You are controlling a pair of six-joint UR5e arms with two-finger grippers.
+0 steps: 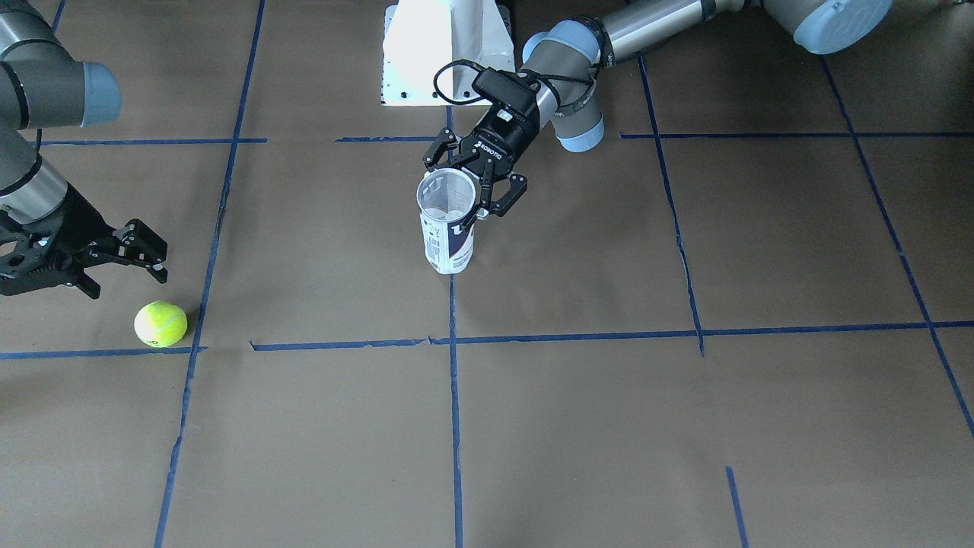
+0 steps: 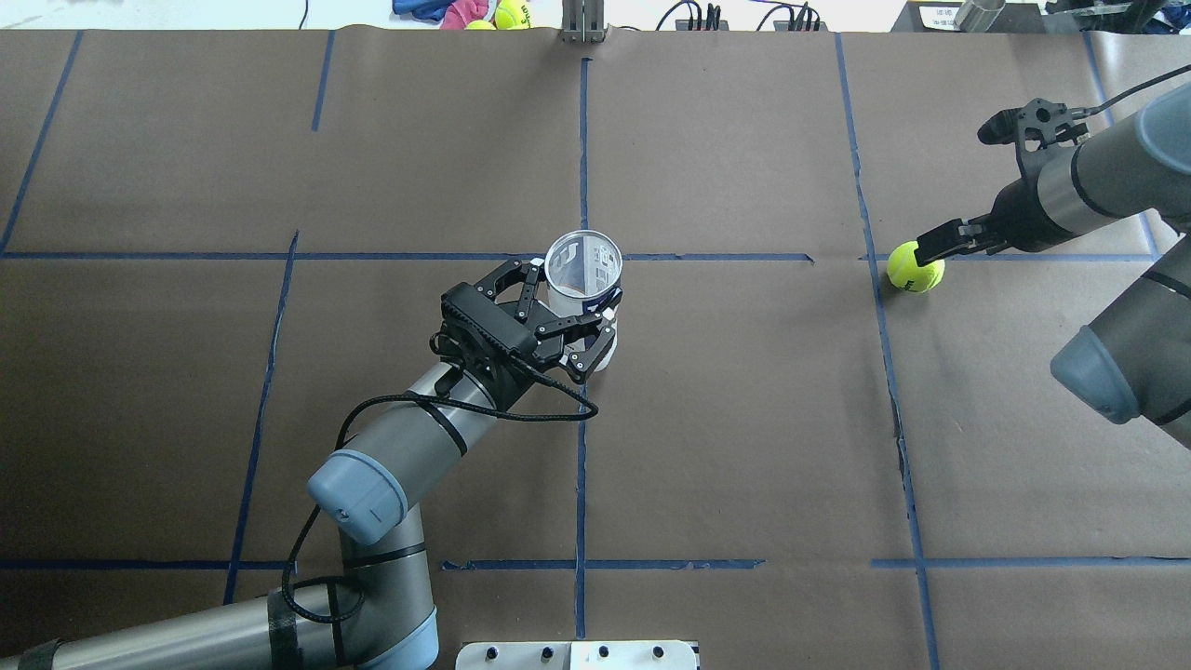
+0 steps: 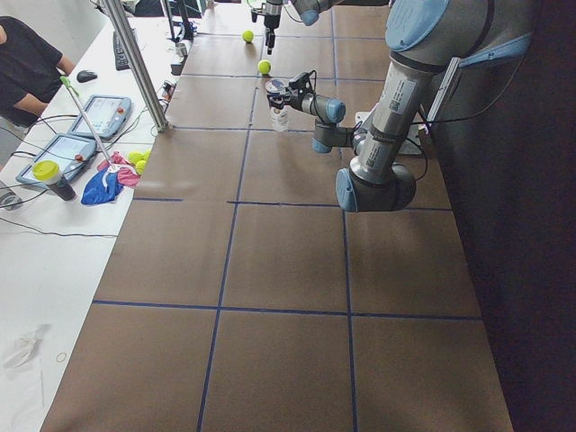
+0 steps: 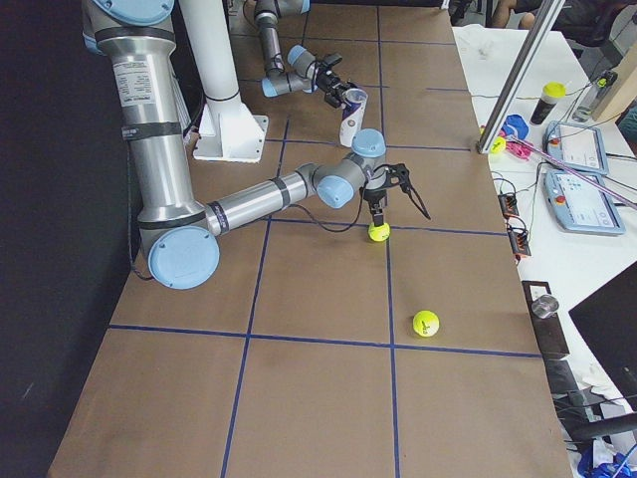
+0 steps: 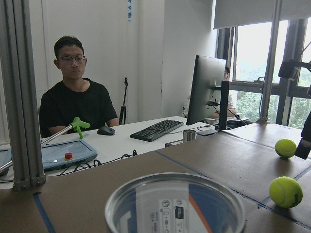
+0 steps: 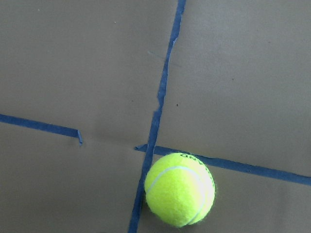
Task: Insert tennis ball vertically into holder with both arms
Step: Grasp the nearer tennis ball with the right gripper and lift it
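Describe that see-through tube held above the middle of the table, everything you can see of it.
The holder is a clear plastic can with a white and navy label around its lower half and a metal rim at its open top. It is empty and upright just above the brown paper-covered table, by a blue tape line. The left gripper has its black fingers on either side of its upper part, holding it.
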